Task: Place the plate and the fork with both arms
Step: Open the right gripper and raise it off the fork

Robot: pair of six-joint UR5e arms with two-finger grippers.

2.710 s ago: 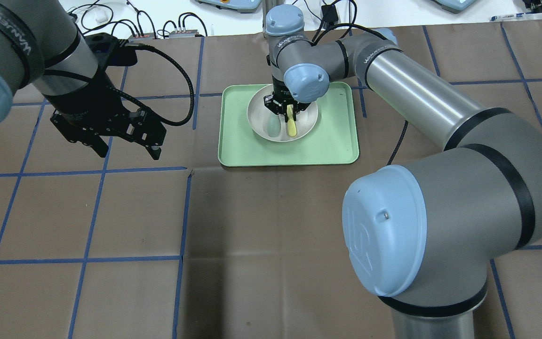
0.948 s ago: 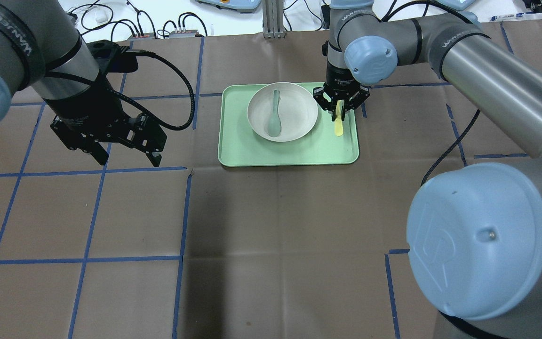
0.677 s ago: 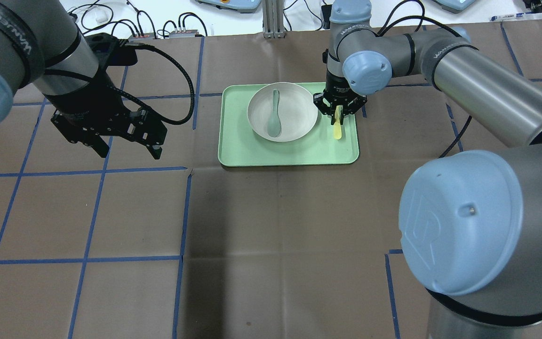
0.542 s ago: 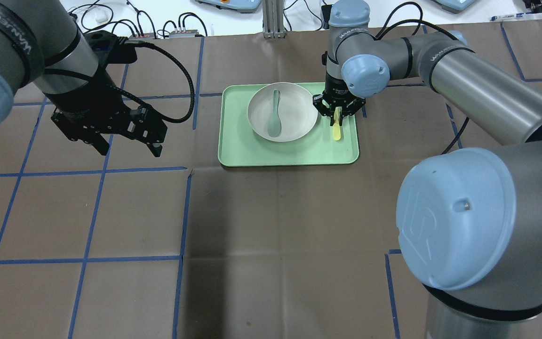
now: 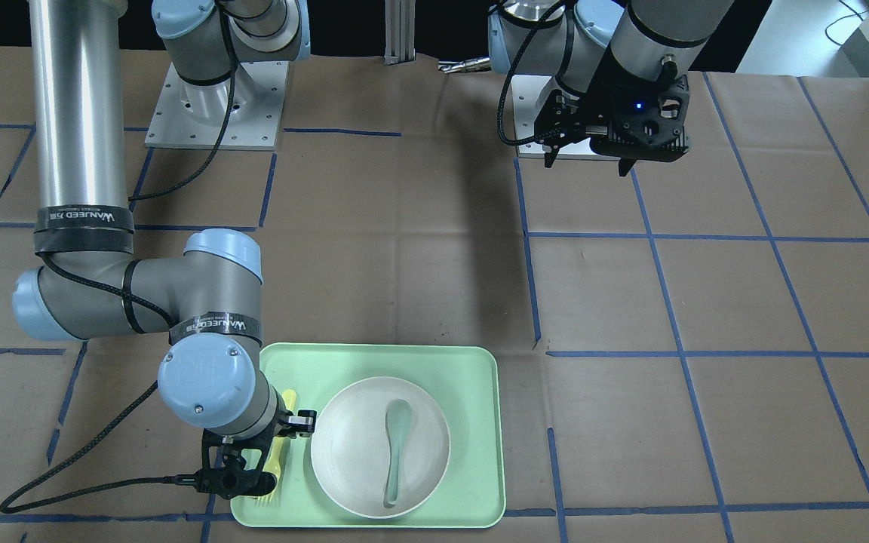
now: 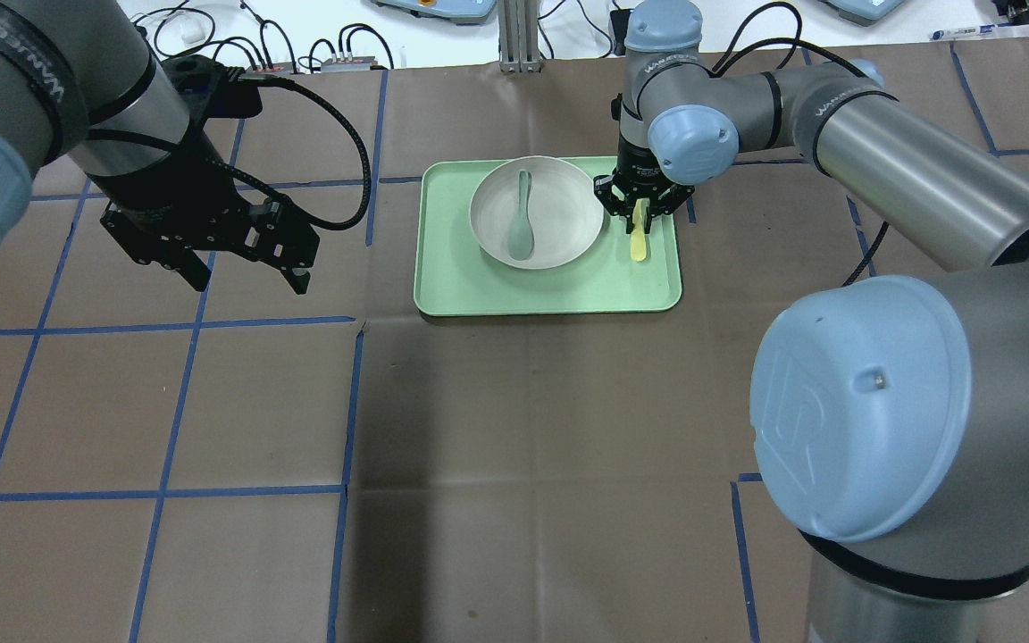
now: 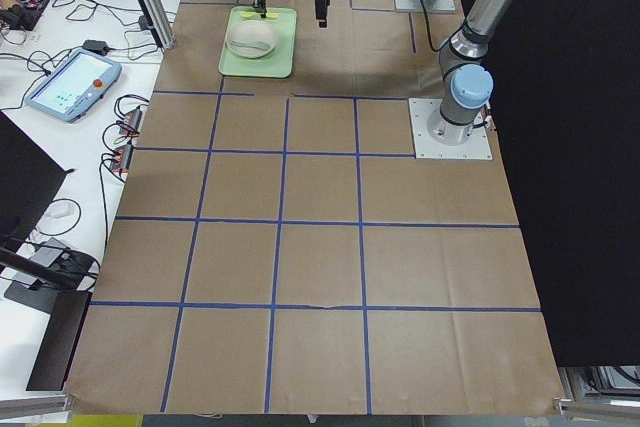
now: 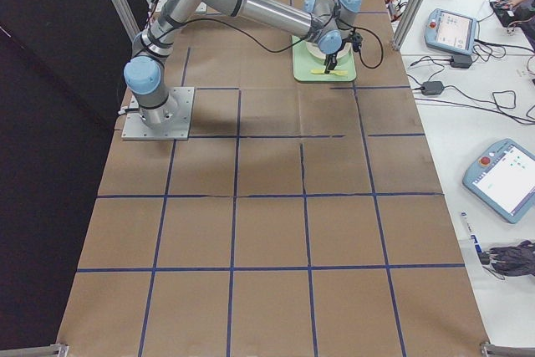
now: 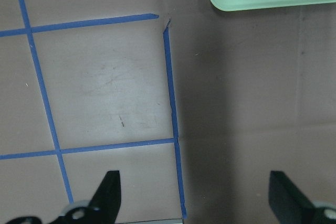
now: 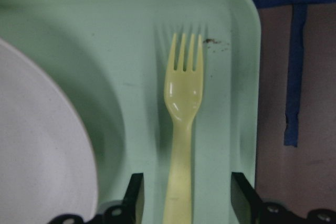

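The off-white plate (image 6: 561, 225) sits in the mint-green tray (image 6: 550, 290), with a grey-green spoon (image 6: 521, 219) in it. The pale-yellow fork (image 6: 638, 243) lies flat on the tray, right of the plate, tines pointing away from the robot. My right gripper (image 6: 642, 205) stands low over the fork's handle. In the right wrist view its fingers (image 10: 134, 195) stand apart on either side of the fork (image 10: 184, 98) without touching it. My left gripper (image 6: 248, 284) is open and empty above the table, left of the tray; it also shows in the left wrist view (image 9: 195, 198).
The tray (image 5: 404, 362) lies at the far middle of the brown, blue-taped table. Cables and control boxes (image 6: 300, 54) lie beyond the far edge. In the front-facing view the plate (image 5: 351, 445) and fork (image 5: 276, 452) sit by the tray's near rim.
My right gripper carried the fork from the plate to the tray's strip right of it and lowered it there. Its jaws now stand open. The left arm barely moved.
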